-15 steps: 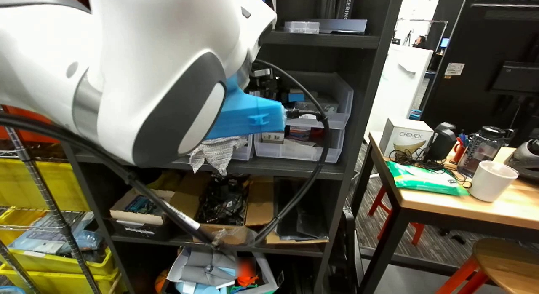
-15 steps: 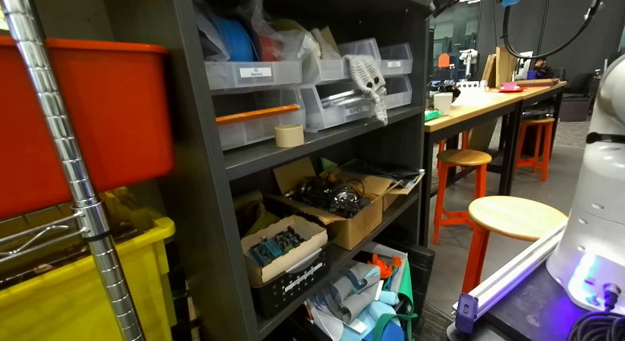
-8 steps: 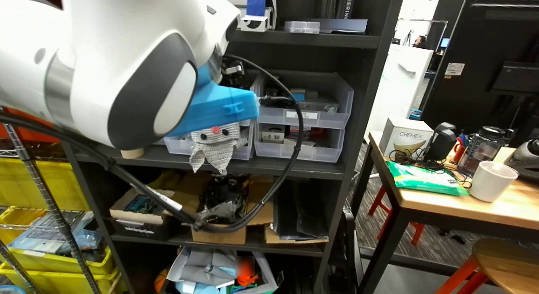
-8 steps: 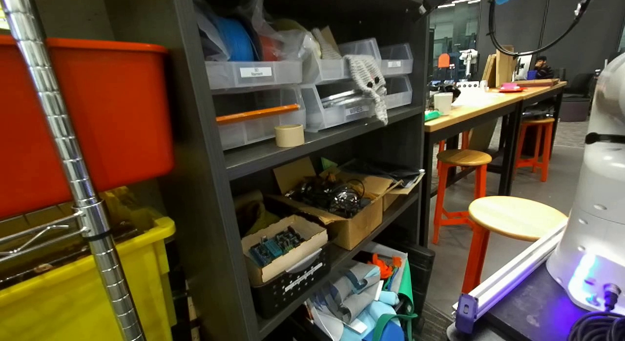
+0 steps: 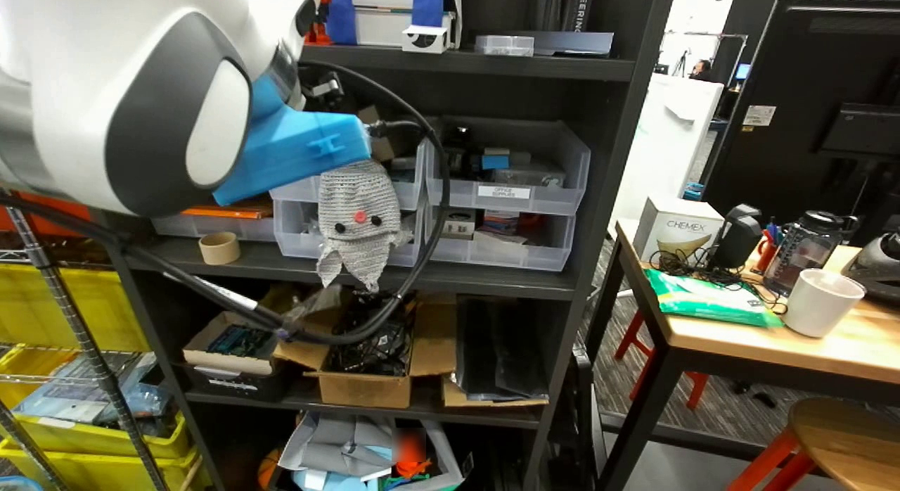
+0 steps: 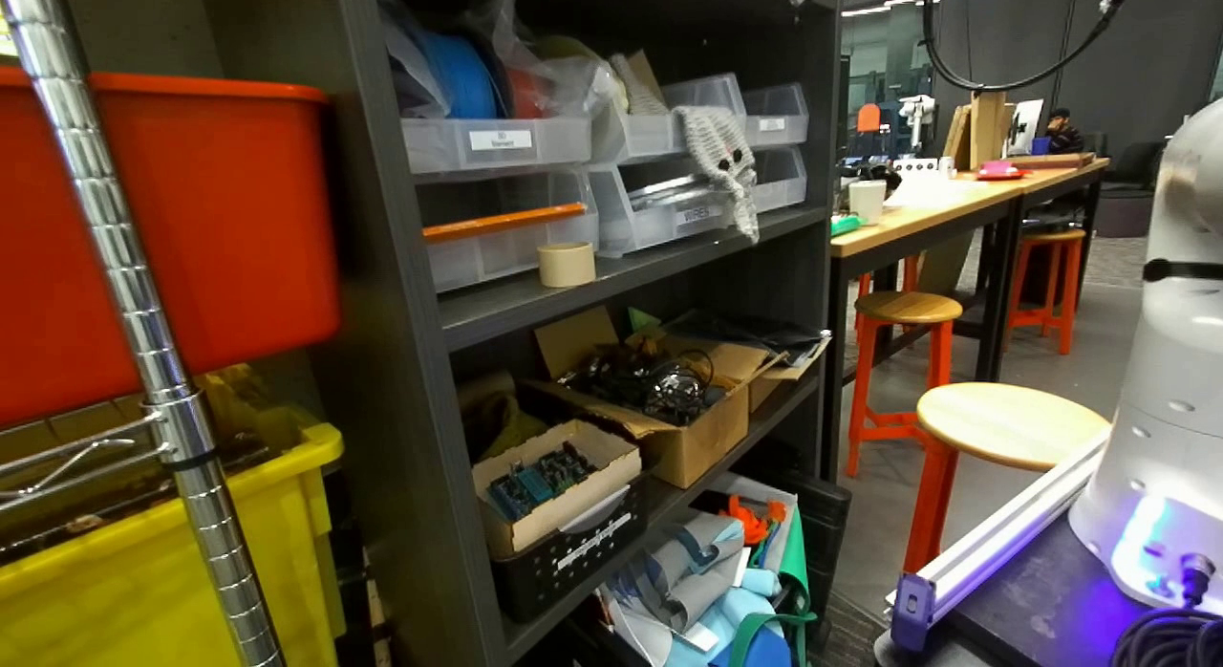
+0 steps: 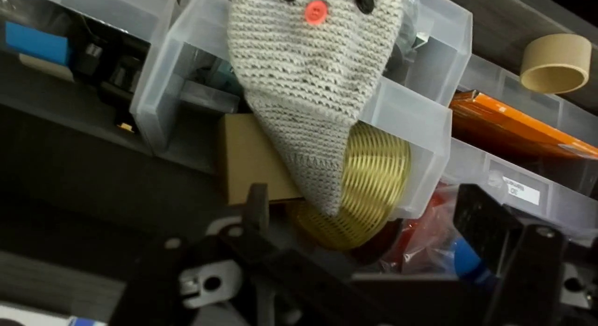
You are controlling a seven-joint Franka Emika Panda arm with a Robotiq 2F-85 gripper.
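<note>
A grey knitted toy (image 7: pixel 317 74) with black eyes and a red button nose drapes over the front of a clear bin (image 7: pixel 406 116); it hangs there in both exterior views. In the wrist view my gripper (image 7: pixel 364 200) stands wide open, its fingers (image 7: pixel 256 207) far apart. Nothing is held. The toy's narrow grey end points toward the gap, in front of a yellow ribbed object (image 7: pixel 378 172) and a brown box (image 7: pixel 254 158). Whether any finger touches these cannot be told. The blue wrist cover (image 5: pixel 302 150) shows beside the toy (image 5: pixel 360 202); the fingers are hidden in both exterior views.
A dark shelf (image 5: pixel 492 283) carries clear bins (image 5: pixel 503 202) and a tape roll (image 5: pixel 219 248). Below are cardboard boxes (image 5: pixel 365 389). A black cable (image 5: pixel 432 245) loops from the wrist before the shelves. A table (image 5: pixel 773 343) with a white mug (image 5: pixel 823 304) stands beside the shelving.
The arm has moved left and slightly up in an exterior view, uncovering the toy's head and the tape roll. Its cable loop shifted along. The toy stayed where it hangs.
</note>
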